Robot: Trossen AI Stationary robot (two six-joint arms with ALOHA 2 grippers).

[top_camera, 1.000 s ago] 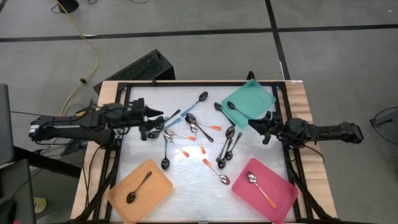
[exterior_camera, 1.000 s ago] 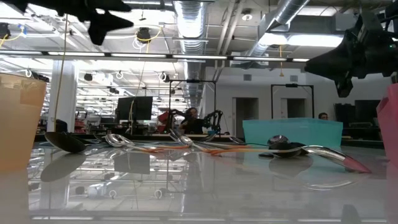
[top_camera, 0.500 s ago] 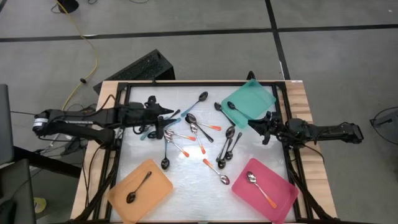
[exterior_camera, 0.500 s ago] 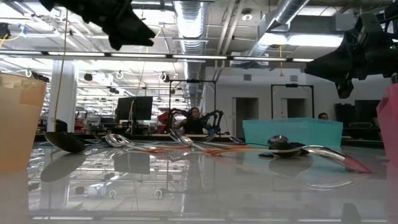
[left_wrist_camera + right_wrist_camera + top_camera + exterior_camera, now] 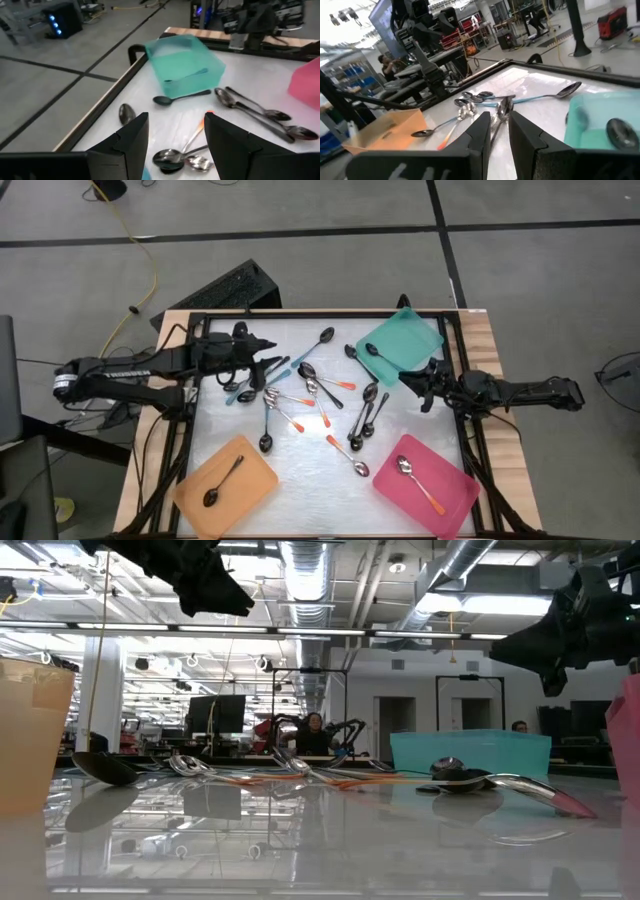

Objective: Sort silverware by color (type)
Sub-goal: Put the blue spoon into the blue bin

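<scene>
Several spoons [image 5: 312, 392] lie loose in the middle of the white table; some are all silver, some have orange handles, some teal or dark ones. One dark spoon [image 5: 222, 483] lies in the orange tray [image 5: 250, 490], a teal-handled one in the teal tray [image 5: 410, 335]. An orange-handled spoon [image 5: 418, 482] lies in the pink tray [image 5: 445, 500]. My left gripper [image 5: 268, 358] [image 5: 176, 120] hovers open above the left end of the pile, with nothing between its fingers. My right gripper [image 5: 418, 388] [image 5: 499, 117] waits at the table's right side, its fingers a narrow gap apart and holding nothing.
A black metal frame [image 5: 300, 315] runs round the table. The teal tray stands at the far right, the pink tray at the near right and the orange tray at the near left. An orange-handled spoon lies between the two near trays.
My left gripper has gone toward the table's far edge and a little to the right, over the left end of the spoon pile, and has rolled about its own axis. It has stayed open. No spoon has moved.
</scene>
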